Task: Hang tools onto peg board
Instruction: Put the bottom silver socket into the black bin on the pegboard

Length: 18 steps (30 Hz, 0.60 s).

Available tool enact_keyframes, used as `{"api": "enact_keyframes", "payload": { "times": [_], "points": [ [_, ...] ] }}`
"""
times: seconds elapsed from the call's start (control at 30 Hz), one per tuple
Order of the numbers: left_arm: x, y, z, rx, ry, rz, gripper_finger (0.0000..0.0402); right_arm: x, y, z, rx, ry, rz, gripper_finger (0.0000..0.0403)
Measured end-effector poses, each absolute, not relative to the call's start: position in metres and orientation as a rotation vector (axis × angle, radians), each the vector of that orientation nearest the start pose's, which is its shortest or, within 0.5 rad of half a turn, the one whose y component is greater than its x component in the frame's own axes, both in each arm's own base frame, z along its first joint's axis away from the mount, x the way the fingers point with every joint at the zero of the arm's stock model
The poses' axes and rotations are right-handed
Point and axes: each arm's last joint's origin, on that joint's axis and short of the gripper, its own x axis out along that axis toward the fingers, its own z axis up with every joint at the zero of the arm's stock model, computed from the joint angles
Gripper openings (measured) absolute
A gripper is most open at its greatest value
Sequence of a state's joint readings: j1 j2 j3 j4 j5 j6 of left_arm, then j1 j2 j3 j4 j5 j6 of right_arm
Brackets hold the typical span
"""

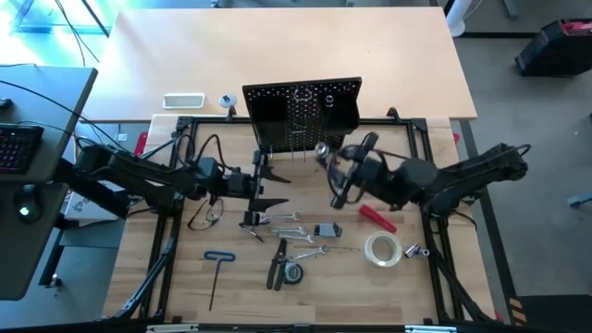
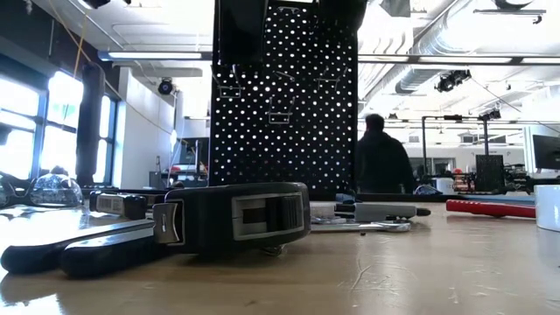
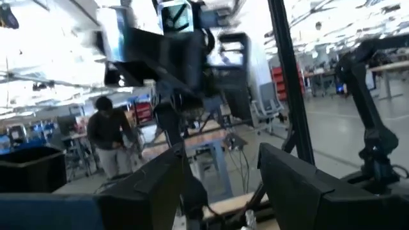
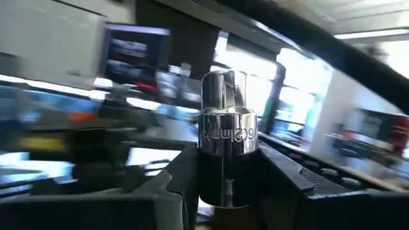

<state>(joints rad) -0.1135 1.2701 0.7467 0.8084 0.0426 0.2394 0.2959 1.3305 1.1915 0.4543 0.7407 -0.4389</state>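
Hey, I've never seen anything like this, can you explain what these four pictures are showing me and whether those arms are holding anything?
These are two robot arms at a wooden table, filmed at one moment by four cameras: one overhead, one at tabletop height, and one on each wrist. At the table's back stands a black peg board for hanging tools. On the table lie a blue T-handle hex key, a clear tape roll, a red-handled tool, silver wrenches and a tape measure. The right gripper holds a shiny metal socket between its fingers. The left gripper is open and holds nothing.
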Motion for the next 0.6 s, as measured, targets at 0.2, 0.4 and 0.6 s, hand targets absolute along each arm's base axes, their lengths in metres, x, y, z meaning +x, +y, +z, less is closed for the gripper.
{"api": "enact_keyframes", "payload": {
  "times": [0.2,0.4,0.6],
  "points": [
    [0.276,-0.033,0.309,0.228,-0.269,-0.123,0.0193,0.282,0.042,0.424,-0.262,-0.130,-0.675,0.0112],
    [0.277,-0.033,0.305,0.229,-0.225,-0.127,0.0193,0.283,0.019,0.434,-0.212,-0.076,-0.787,0.0112],
    [0.277,-0.033,0.302,0.229,-0.193,-0.131,0.0193,0.284,-0.005,0.429,-0.135,-0.019,-0.865,0.0112]
  ]
}}
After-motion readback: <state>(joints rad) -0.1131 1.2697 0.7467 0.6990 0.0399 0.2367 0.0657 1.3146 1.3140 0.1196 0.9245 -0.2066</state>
